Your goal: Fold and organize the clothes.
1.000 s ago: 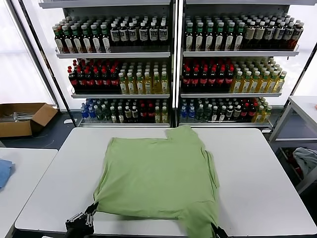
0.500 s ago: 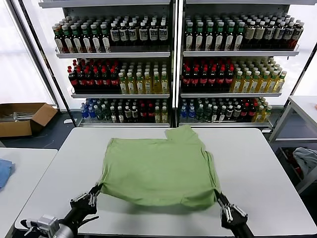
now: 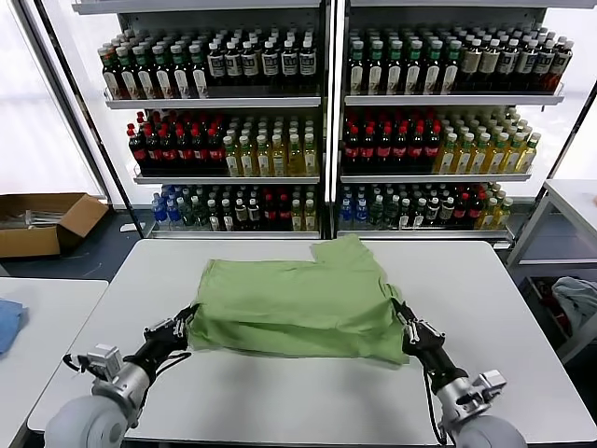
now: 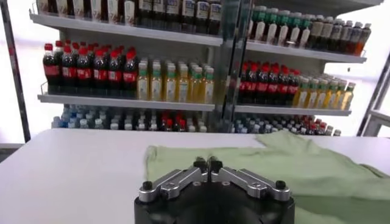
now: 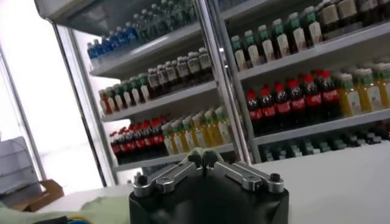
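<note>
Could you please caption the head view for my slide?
Both claws, left and right, carry the green shirt's near edge in a fold over the white table.

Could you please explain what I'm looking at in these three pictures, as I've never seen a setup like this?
This is a two-armed robot folding clothes. The large picture comes from a camera on its head, looking down at a white table. The other two come from cameras on its wrists, each looking out over that arm's own jaws toward shelves of bottled drinks.

On the table lies a green shirt. The left gripper pinches its near left corner, and the right gripper pinches its near right corner; both look shut on the cloth, with the near edge doubled over the rest. A cardboard box sits on the floor, far left.
</note>
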